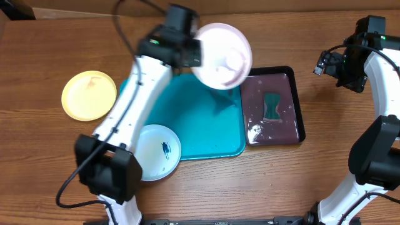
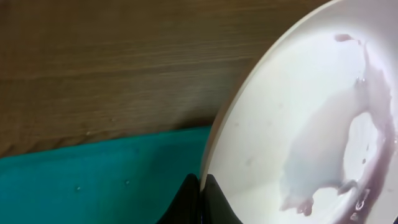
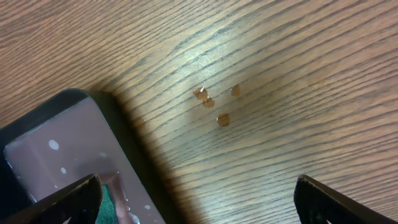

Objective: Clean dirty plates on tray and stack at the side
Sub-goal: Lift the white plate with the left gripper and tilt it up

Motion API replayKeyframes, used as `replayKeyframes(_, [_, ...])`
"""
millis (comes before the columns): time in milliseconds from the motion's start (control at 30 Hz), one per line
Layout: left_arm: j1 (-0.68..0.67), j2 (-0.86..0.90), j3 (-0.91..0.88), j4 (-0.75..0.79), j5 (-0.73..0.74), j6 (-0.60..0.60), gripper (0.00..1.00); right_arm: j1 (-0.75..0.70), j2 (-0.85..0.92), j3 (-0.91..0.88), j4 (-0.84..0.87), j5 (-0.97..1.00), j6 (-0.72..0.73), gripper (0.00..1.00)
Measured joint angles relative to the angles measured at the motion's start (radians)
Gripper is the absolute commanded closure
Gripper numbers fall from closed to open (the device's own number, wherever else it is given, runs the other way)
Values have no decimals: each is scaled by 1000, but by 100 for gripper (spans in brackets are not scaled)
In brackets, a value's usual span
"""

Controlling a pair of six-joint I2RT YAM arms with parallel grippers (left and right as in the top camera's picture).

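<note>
My left gripper (image 1: 195, 59) is shut on the rim of the white plate (image 1: 222, 56) and holds it tilted above the far edge of the turquoise tray (image 1: 206, 125). In the left wrist view the fingers (image 2: 200, 196) pinch the rim of the plate (image 2: 298, 124), which is wet and smeared. The pale blue plate (image 1: 156, 152) with a dark blue smear lies at the tray's near left corner. The yellow-green plate (image 1: 89, 95) lies on the table at the left. My right gripper (image 1: 340, 65) is open and empty over the table (image 3: 249, 93), right of the black tray.
A black tray (image 1: 297, 106) with a green sponge (image 1: 272, 106) and soapy water stands right of the turquoise tray; its corner shows in the right wrist view (image 3: 56, 143). A few small spots mark the wooden table (image 3: 211, 102).
</note>
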Motion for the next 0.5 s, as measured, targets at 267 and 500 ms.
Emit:
replayKeyframes(267, [-289, 0, 0, 102, -402, 81, 96, 0, 0, 0, 0, 0, 0, 0])
replayKeyframes(500, [-500, 0, 0, 268, -803, 323, 96, 0, 0, 0, 0, 0, 0, 0])
